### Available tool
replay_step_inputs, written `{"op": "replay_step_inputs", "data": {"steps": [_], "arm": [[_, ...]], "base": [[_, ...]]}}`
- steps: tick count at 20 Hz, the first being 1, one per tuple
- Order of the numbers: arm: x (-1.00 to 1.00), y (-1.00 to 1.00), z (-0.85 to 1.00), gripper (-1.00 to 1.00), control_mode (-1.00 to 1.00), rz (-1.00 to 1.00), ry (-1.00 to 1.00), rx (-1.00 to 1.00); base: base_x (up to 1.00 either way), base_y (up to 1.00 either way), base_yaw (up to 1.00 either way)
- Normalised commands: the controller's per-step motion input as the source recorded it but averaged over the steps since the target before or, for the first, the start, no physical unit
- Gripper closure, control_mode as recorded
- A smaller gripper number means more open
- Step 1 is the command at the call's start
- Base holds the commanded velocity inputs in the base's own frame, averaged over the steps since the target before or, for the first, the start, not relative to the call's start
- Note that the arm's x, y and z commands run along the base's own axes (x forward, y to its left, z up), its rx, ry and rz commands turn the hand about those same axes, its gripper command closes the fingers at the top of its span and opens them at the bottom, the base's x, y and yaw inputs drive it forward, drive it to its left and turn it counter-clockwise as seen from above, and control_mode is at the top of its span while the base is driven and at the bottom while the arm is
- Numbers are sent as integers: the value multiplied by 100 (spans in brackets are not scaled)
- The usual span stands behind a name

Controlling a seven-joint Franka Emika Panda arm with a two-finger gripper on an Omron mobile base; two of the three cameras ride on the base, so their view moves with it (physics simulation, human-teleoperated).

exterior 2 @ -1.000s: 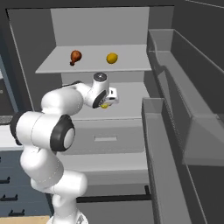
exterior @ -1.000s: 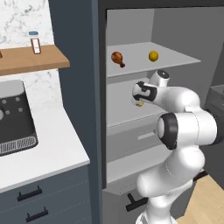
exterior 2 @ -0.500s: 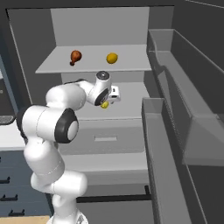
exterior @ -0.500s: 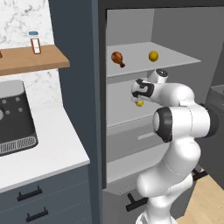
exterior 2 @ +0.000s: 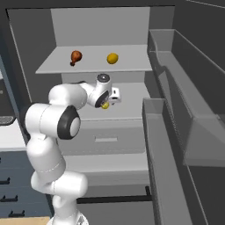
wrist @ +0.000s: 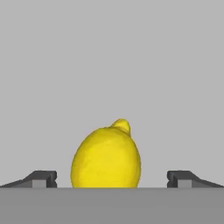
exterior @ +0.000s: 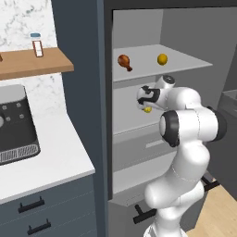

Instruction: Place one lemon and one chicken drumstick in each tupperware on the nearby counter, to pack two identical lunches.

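Inside the open fridge, the white arm reaches to the middle shelf (exterior 2: 132, 112), where the tool (wrist: 111, 179) stands with its dark fingertips (wrist: 41, 178) wide apart on either side of a lemon (wrist: 106, 157). In the hand view the lemon sits between the tips, its small nub pointing away, with a clear gap to each tip, so nothing is clamped. From the two base views this lemon (exterior: 147, 109) shows as a small yellow spot just beneath the hand.

On the upper shelf (exterior: 185, 60) a chicken drumstick (exterior: 124, 61) lies to the left and a second lemon (exterior: 162, 59) to the right, well apart.

Left of the fridge, the white tabletop (exterior: 55, 152) carries a dark appliance (exterior: 14, 125). Above it, a wooden wall shelf (exterior: 32, 62) holds a small bottle (exterior: 36, 45).
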Motion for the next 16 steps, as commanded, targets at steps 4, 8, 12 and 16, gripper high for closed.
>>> {"op": "replay_step_inputs", "data": {"steps": [4, 8, 12, 16], "arm": [[7, 11, -9, -100, -100, 0, 0, 0], [10, 8, -1, -100, -100, 0, 1, 0], [1, 3, -11, -100, -100, 0, 1, 0], [0, 0, -19, -100, -100, 0, 1, 0]], "base": [[0, 0, 0], [0, 0, 0], [0, 0, 0], [0, 0, 0]]}}
